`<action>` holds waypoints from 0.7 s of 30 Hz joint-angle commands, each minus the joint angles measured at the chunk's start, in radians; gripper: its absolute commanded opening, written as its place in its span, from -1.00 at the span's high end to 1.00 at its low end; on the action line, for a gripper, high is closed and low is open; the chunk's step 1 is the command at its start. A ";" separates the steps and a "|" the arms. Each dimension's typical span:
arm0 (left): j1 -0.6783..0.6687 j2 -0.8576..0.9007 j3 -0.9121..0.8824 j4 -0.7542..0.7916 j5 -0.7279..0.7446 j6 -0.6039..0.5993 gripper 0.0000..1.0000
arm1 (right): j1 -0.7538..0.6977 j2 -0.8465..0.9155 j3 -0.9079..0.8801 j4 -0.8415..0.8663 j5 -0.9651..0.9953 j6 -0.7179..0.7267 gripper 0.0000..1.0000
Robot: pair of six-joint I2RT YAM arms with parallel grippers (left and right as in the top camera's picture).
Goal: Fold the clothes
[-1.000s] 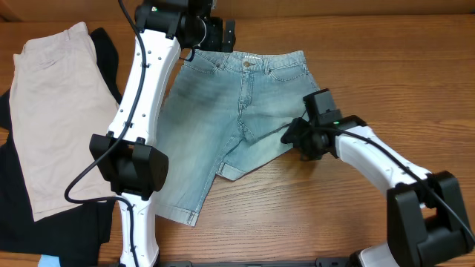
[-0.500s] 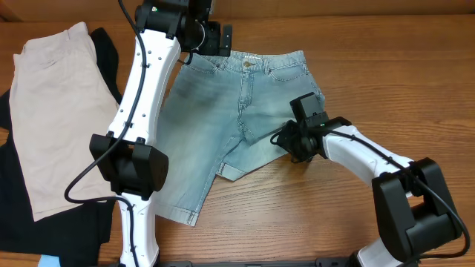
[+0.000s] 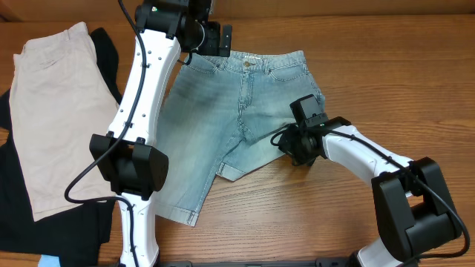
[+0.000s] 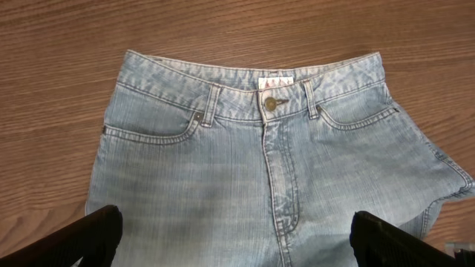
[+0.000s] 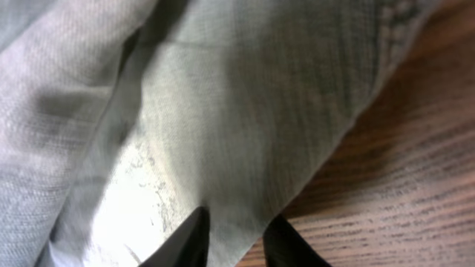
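Note:
The clothes, light-blue denim shorts (image 3: 215, 111), lie front up on the table, waistband at the far side, with the right leg folded over toward the middle. My left gripper (image 3: 214, 35) hovers over the waistband, wide open; in the left wrist view its dark fingertips (image 4: 89, 236) stand far apart above the shorts (image 4: 260, 163), holding nothing. My right gripper (image 3: 291, 144) is at the shorts' right edge. In the right wrist view the gripper (image 5: 236, 236) has its two fingers still slightly apart at a flap of the denim (image 5: 245, 111) beside bare wood.
Beige shorts (image 3: 52, 111) lie at the left on a black garment (image 3: 15, 215). Bare wooden table (image 3: 393, 67) spreads right of the denim and along the front. The left arm's white links stretch over the denim's left leg.
My right gripper has slid left onto the shorts' right edge and its jaws have narrowed onto the fabric. The left gripper shifted only slightly and stays open.

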State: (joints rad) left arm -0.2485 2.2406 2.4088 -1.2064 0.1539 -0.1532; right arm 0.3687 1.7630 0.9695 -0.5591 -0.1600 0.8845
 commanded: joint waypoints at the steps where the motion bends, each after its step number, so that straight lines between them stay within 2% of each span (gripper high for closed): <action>1: 0.002 -0.029 0.021 -0.001 -0.008 0.019 -1.00 | 0.002 0.007 -0.003 0.017 0.002 0.006 0.67; 4: 0.002 -0.029 0.021 -0.001 -0.008 0.019 -1.00 | -0.005 0.006 0.002 0.017 0.000 -0.033 0.92; 10: 0.002 -0.029 0.021 -0.002 -0.009 0.053 -1.00 | -0.084 -0.063 0.075 -0.189 -0.005 -0.144 0.92; 15: 0.002 -0.029 0.021 -0.002 -0.008 0.053 -1.00 | -0.177 -0.177 0.151 -0.457 -0.034 -0.306 0.92; 18: 0.002 -0.029 0.021 -0.001 -0.008 0.053 -1.00 | -0.208 -0.212 0.203 -0.633 -0.043 -0.392 0.83; 21: 0.002 -0.028 0.021 -0.002 -0.008 0.053 -1.00 | -0.205 -0.218 0.219 -0.717 -0.039 -0.418 0.70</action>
State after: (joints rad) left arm -0.2485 2.2406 2.4088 -1.2083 0.1528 -0.1234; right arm 0.1589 1.5589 1.1641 -1.2469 -0.1886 0.5594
